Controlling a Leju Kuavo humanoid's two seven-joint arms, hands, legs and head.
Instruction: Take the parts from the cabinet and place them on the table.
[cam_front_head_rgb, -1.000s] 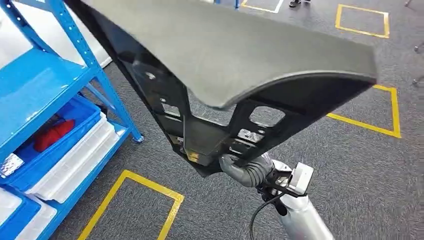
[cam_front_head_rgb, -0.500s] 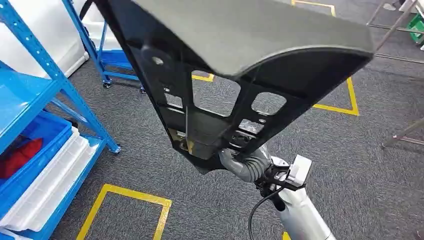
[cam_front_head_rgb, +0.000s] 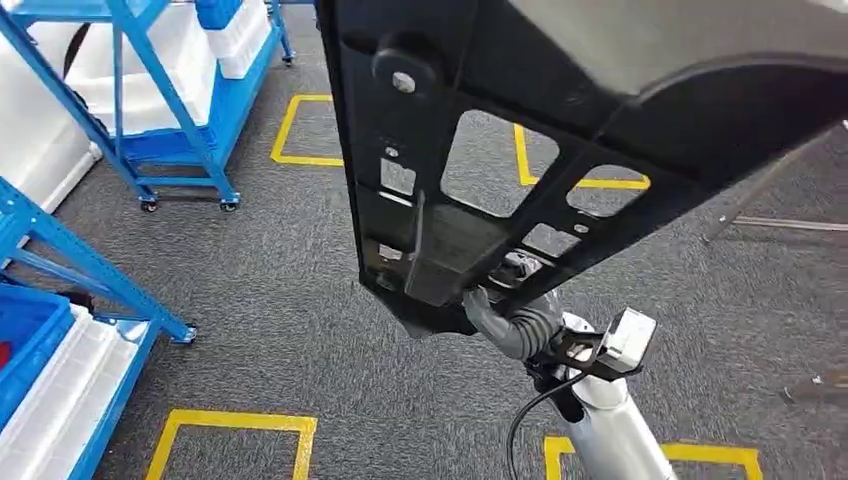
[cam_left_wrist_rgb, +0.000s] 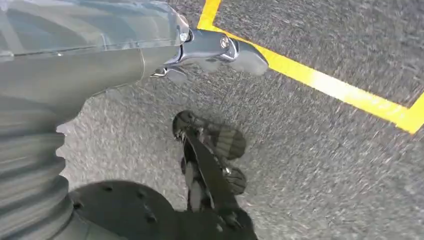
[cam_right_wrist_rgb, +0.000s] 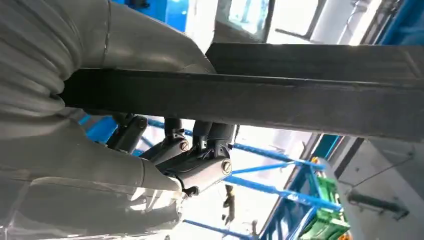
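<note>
A large black plastic part (cam_front_head_rgb: 560, 110), with cut-out windows and a broad curved top, takes up the upper middle of the head view. My right hand (cam_front_head_rgb: 510, 322) grips its narrow lower end and holds it up over the carpet. In the right wrist view the part's dark edge (cam_right_wrist_rgb: 280, 95) runs across the picture, with the fingers (cam_right_wrist_rgb: 200, 155) wrapped under it. The left wrist view looks down at grey carpet; my left hand (cam_left_wrist_rgb: 150, 55) holds nothing, its thumb (cam_left_wrist_rgb: 220, 47) sticking out.
A blue shelf rack (cam_front_head_rgb: 90, 265) with white bins (cam_front_head_rgb: 60, 390) stands at the left. A wheeled blue rack (cam_front_head_rgb: 190, 110) is further back. Yellow tape squares (cam_front_head_rgb: 230, 425) mark the grey carpet. Thin metal legs (cam_front_head_rgb: 770, 190) show at the right.
The whole view has swung, so the blue rack slid off to the left and a wheeled rack came in behind. The black part stays in my right hand, now closer to the camera.
</note>
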